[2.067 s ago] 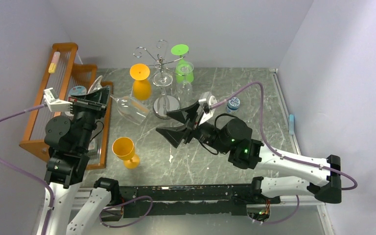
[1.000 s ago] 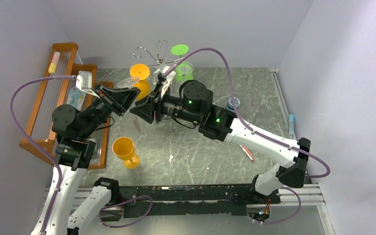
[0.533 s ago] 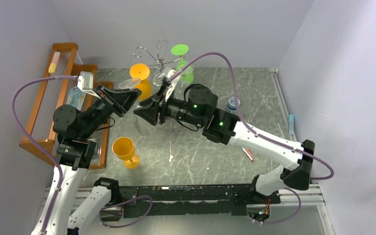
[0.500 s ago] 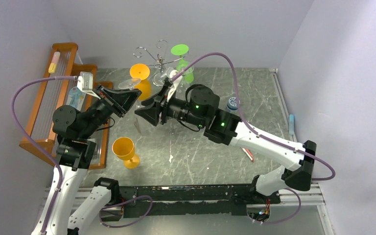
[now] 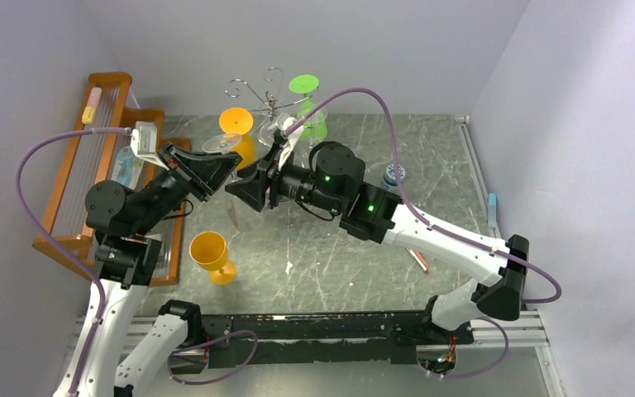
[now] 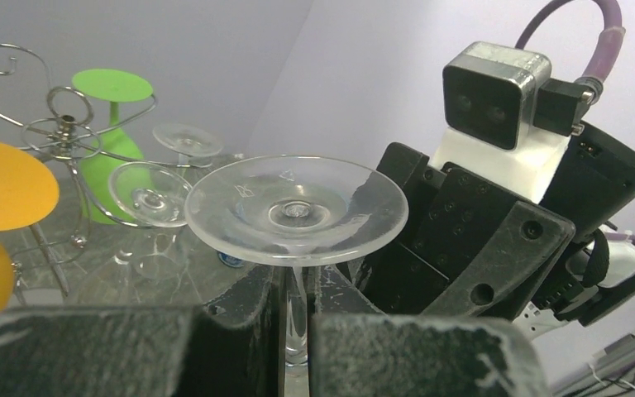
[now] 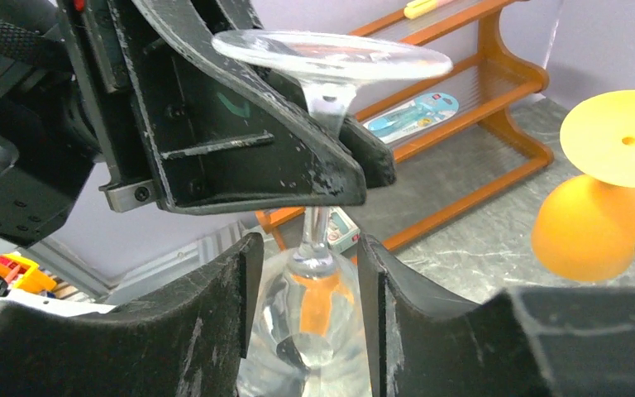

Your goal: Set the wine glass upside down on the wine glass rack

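Observation:
A clear wine glass (image 5: 219, 142) hangs upside down, foot up, over the table's left middle. My left gripper (image 5: 213, 168) is shut on its stem; in the left wrist view the stem (image 6: 296, 306) is pinched between the pads (image 6: 298, 327) under the round foot. My right gripper (image 5: 245, 186) faces it from the right. In the right wrist view the bowl (image 7: 314, 318) fills the gap between its fingers (image 7: 307, 258), which are still closing on it. The chrome wine glass rack (image 5: 269, 98) stands behind, with curled arms (image 6: 64, 124).
An upside-down orange glass (image 5: 237, 136), a green one (image 5: 304, 85) and clear ones (image 6: 150, 194) are at the rack. An upright orange glass (image 5: 212, 253) stands front left. The wooden slatted rack (image 5: 70, 194) lines the left wall. A small blue-lidded item (image 5: 394, 174) is on the right.
Over two seconds my left gripper carried the glass to the right by its stem and my right arm swung left to its bowl. In the last half second both barely moved.

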Robot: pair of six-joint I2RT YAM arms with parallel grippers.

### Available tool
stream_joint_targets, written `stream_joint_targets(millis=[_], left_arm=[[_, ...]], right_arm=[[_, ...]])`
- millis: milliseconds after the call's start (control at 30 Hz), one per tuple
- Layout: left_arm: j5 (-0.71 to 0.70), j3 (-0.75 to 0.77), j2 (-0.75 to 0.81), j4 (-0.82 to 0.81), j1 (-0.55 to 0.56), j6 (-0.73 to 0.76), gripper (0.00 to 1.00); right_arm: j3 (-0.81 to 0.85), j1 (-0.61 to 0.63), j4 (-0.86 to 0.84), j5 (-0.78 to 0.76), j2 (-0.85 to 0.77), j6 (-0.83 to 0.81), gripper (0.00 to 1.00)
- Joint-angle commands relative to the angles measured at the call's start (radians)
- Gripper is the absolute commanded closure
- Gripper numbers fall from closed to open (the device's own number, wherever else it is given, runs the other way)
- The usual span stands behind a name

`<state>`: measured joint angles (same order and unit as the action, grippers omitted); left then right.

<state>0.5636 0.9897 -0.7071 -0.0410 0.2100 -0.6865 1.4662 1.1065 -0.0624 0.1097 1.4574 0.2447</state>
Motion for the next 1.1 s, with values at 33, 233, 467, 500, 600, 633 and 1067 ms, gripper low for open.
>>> stream_joint_targets(millis=[33,233,467,500,600,633,1067], left_arm=[[0.109,-0.003,0.0,-0.122,-0.009,-0.036,0.95],[0.135,-0.019,0.003,-0.155,-0.009,-0.058,0.95],[0.148,-0.026,0.016,-0.172,-0.009,-0.064,0.9],[0.145,-0.027,0.017,-0.17,-0.009,-0.067,0.87],[0.132,-0.029,0.021,-0.156,-0.009,-0.075,0.72],[0.129,-0.029,0.023,-0.149,-0.009,-0.076,0.67],[0.051,-0.036,0.09,-0.06,-0.009,-0.164,0.03]], right_arm=[[0.037,-0.007,-0.01,0.024,0.021,0.007,0.55],[0.012,-0.008,-0.055,0.021,0.023,0.003,0.7],[-0.024,-0.009,-0.112,-0.036,0.012,-0.021,1.0],[-0.031,-0.008,-0.123,-0.039,0.008,-0.026,1.0],[-0.06,-0.009,-0.156,-0.051,-0.009,-0.044,1.0],[-0.076,-0.009,-0.173,-0.059,-0.017,-0.049,1.0],[-0.229,-0.009,-0.401,-0.215,-0.099,-0.07,1.0]])
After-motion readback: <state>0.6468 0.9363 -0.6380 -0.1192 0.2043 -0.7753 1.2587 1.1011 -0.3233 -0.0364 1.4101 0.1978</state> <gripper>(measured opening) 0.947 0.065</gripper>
